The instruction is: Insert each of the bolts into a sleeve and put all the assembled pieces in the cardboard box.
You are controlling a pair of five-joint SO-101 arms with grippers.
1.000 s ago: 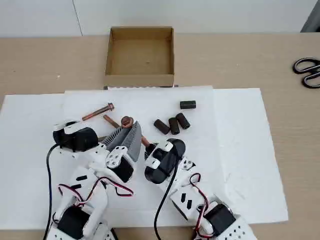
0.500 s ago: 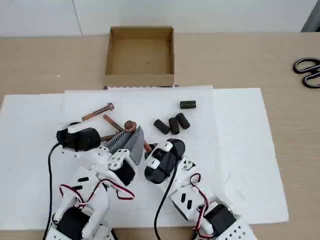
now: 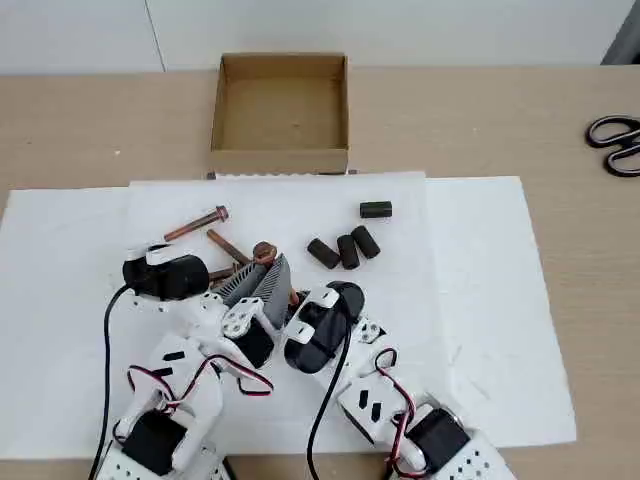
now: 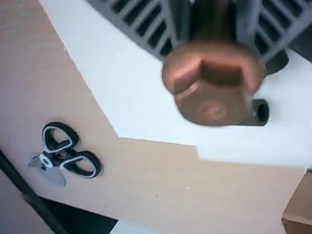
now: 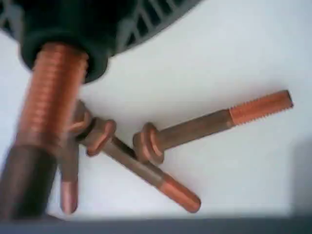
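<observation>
Left hand (image 3: pixel 266 272): we see it closed on a copper bolt (image 4: pixel 214 87), gripping the shank just behind the hex head.
Right hand (image 5: pixel 73 24): we see it clamped around a black sleeve (image 5: pixel 29 46), with the bolt's threaded end in the sleeve's mouth.
Loose bolts (image 3: pixel 196 223): we count three on the white sheet (image 3: pixel 480 300), near the left arm.
Loose sleeves (image 3: pixel 347 251): three lie huddled together and a fourth lies apart, nearer the box.
Cardboard box (image 3: pixel 281 158): it sits open on the bench (image 3: pixel 80 130), at the sheet's far edge.
Scissors (image 3: pixel 615 143): we find them well off to the right.
</observation>
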